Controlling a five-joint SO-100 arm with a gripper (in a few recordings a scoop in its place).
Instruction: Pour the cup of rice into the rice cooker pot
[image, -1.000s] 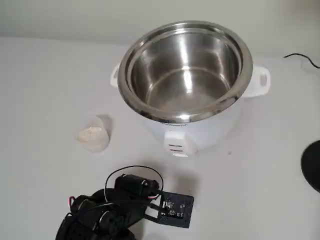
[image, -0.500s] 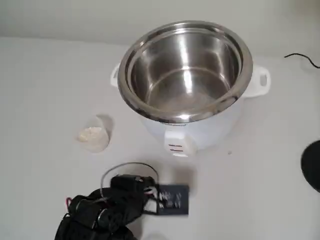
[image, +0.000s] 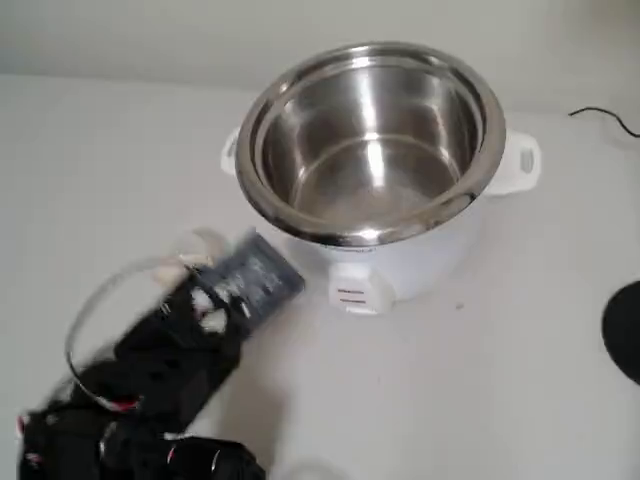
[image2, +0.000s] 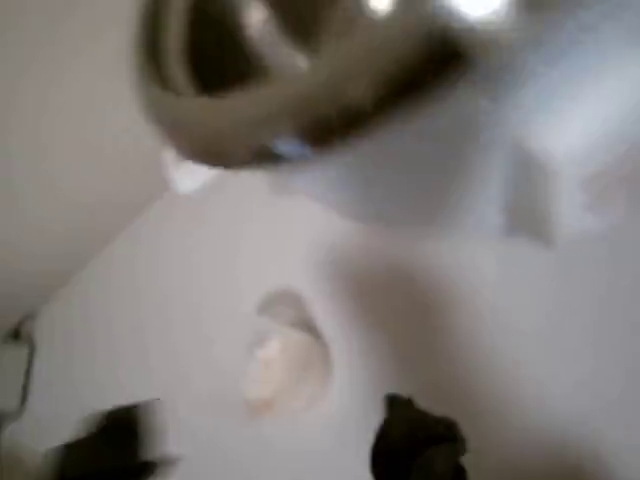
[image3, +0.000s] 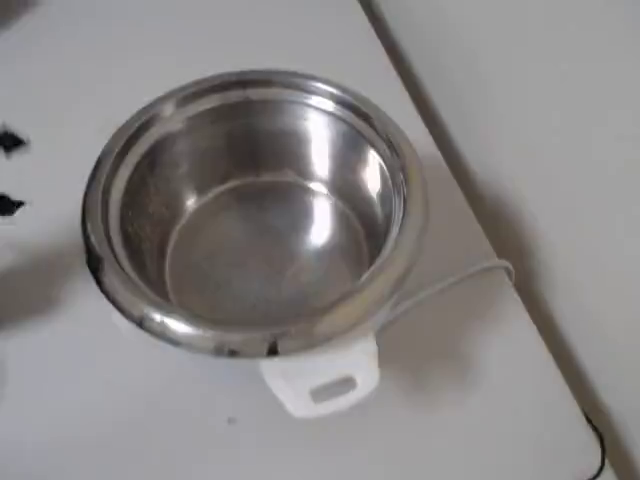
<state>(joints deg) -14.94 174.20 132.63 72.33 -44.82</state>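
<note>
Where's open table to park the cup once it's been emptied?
Bare table runs right of the cooker's front switch toward a dark object at the edge. It is crowded left of the rice cooker pot, where the arm covers the cup.

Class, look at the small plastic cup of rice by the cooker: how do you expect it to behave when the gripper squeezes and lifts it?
The cup looks thin and translucent, so it probably flexes under a firm squeeze. It is far smaller than the rice cooker pot, so likely light and easy to knock over. The rice lies loose in the open top, so tilting would probably spill it.
</note>
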